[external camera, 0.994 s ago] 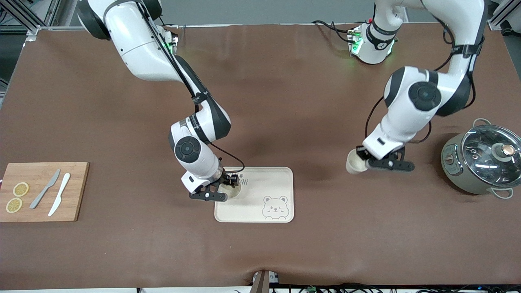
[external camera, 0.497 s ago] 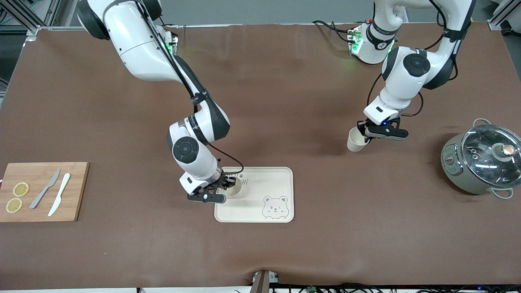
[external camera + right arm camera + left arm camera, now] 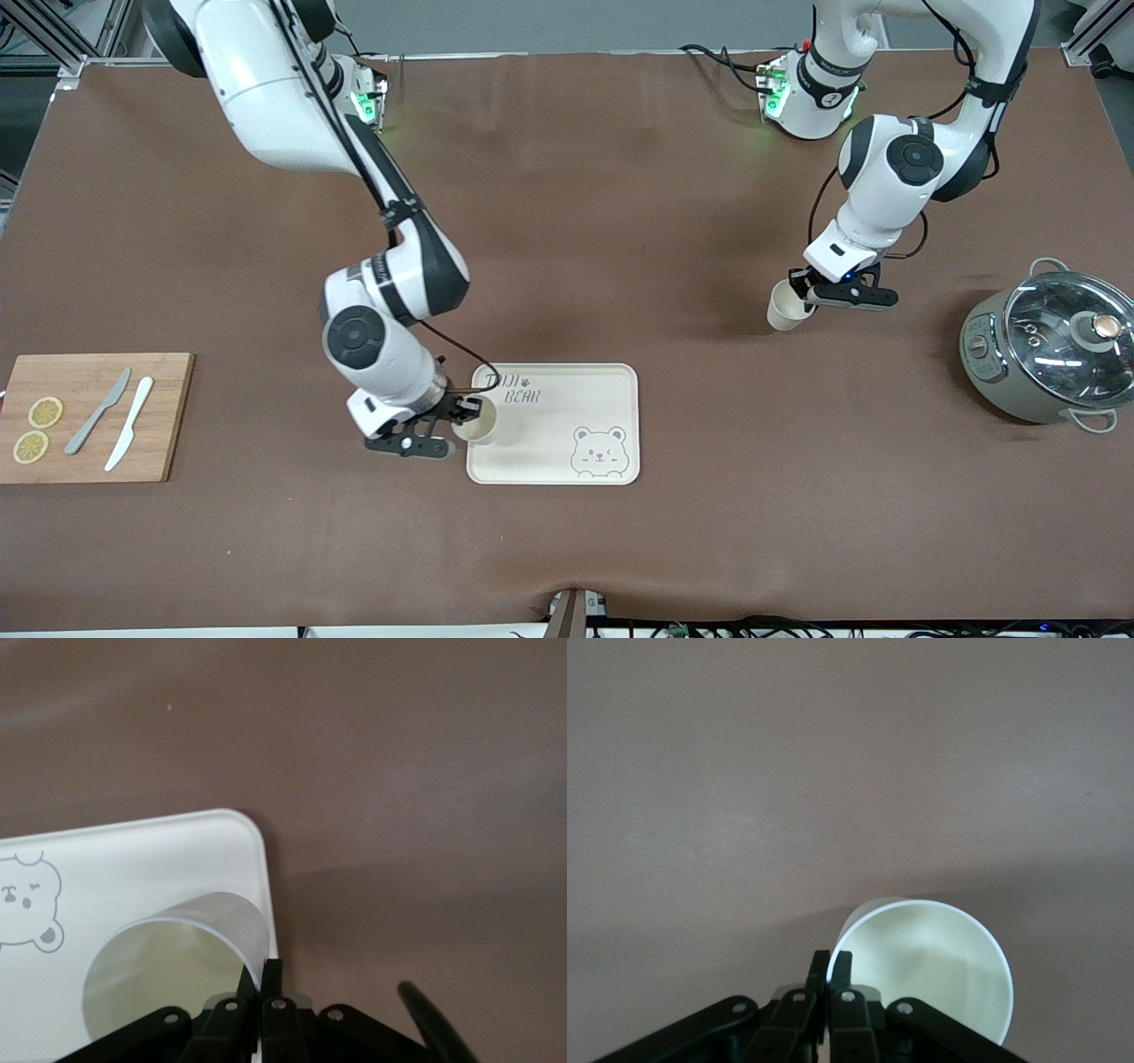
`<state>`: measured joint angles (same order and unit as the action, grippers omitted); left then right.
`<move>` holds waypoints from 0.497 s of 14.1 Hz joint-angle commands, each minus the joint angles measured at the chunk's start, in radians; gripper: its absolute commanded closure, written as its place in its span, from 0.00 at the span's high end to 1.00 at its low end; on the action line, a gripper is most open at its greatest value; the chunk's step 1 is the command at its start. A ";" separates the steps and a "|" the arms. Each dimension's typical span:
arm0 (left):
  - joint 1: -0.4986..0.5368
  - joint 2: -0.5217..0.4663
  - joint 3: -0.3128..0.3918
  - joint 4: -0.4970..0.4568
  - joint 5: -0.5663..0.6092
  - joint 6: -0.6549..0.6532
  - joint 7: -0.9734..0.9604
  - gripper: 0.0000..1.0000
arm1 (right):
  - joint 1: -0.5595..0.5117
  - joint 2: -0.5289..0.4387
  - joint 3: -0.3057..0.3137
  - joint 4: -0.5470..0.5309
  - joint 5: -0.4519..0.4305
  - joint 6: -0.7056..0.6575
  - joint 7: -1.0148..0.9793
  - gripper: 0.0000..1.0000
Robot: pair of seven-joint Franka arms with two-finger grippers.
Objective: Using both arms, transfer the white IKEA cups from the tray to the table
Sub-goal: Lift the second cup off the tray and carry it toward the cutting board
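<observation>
A cream tray (image 3: 567,443) printed with a bear is seen nearest the front camera, in the middle of the brown table (image 3: 620,221). At the tray's edge toward the right arm's end, one white cup (image 3: 477,422) is gripped by the right gripper (image 3: 461,415), whose fingers are pinched together on the cup's rim; in the right wrist view the same cup (image 3: 173,970) is shown over the tray's corner (image 3: 239,837), mouth open toward the camera. Whether this cup rests on the tray or is held just above it cannot be told. A wooden cutting board (image 3: 93,416) with two knives and lemon slices is laid at the right arm's end. A lidded pot (image 3: 1050,346) is set at the left arm's end. Farther from the camera, the second white cup (image 3: 787,306) is clamped at its rim by the left gripper (image 3: 804,296), over bare table between tray and pot.
</observation>
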<state>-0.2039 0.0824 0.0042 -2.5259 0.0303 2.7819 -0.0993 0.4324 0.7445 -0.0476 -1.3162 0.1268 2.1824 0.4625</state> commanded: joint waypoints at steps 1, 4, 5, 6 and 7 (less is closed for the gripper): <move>0.017 0.055 -0.013 0.036 -0.068 0.013 0.061 0.00 | -0.076 -0.077 0.015 -0.017 -0.006 -0.068 -0.063 0.00; 0.018 0.080 -0.013 0.050 -0.108 0.013 0.114 0.00 | -0.145 -0.105 0.015 -0.021 -0.003 -0.102 -0.183 0.00; 0.018 0.082 -0.013 0.050 -0.118 0.013 0.130 0.00 | -0.168 -0.106 0.015 -0.021 -0.003 -0.118 -0.218 0.00; 0.023 0.086 -0.013 0.050 -0.121 0.013 0.139 0.00 | -0.188 -0.108 0.015 -0.024 -0.003 -0.121 -0.258 0.00; 0.023 0.088 -0.013 0.050 -0.121 0.015 0.142 0.00 | -0.207 -0.109 0.015 -0.029 -0.003 -0.127 -0.296 0.00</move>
<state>-0.1967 0.1632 0.0040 -2.4856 -0.0632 2.7867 0.0069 0.2629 0.6574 -0.0501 -1.3169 0.1269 2.0667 0.2287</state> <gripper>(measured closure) 0.969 0.974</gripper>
